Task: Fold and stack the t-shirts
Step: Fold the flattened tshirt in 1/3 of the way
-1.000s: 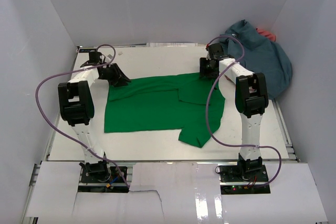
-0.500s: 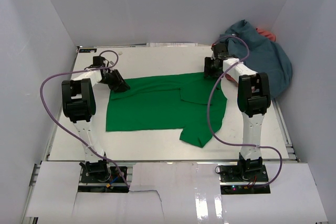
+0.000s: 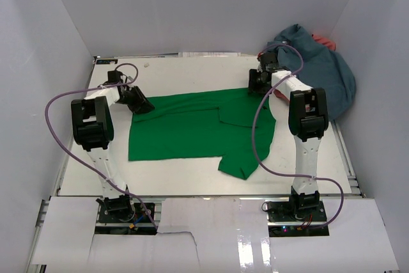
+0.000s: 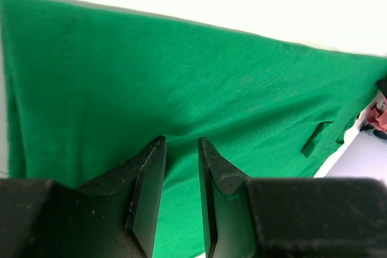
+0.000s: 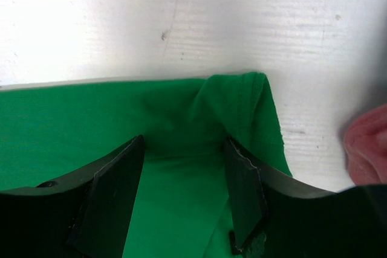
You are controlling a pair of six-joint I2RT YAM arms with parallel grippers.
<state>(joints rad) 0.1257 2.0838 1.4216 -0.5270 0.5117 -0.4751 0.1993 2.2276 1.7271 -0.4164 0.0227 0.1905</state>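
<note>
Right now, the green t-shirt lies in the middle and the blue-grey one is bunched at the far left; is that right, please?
Not quite: the top external view shows the blue-grey t-shirt bunched at the far right; the green t-shirt is in the middle.

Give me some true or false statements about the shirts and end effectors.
The green t-shirt lies spread on the table. True.
The blue-grey t-shirt is folded at the centre. False: heaped in the far right corner.
The right end effector is open at the green t-shirt's edge. True.
The left end effector is at its near edge. False: at its far left corner.
The coral red t-shirt lies on the green one. False: it peeks from behind the blue-grey heap.
</note>
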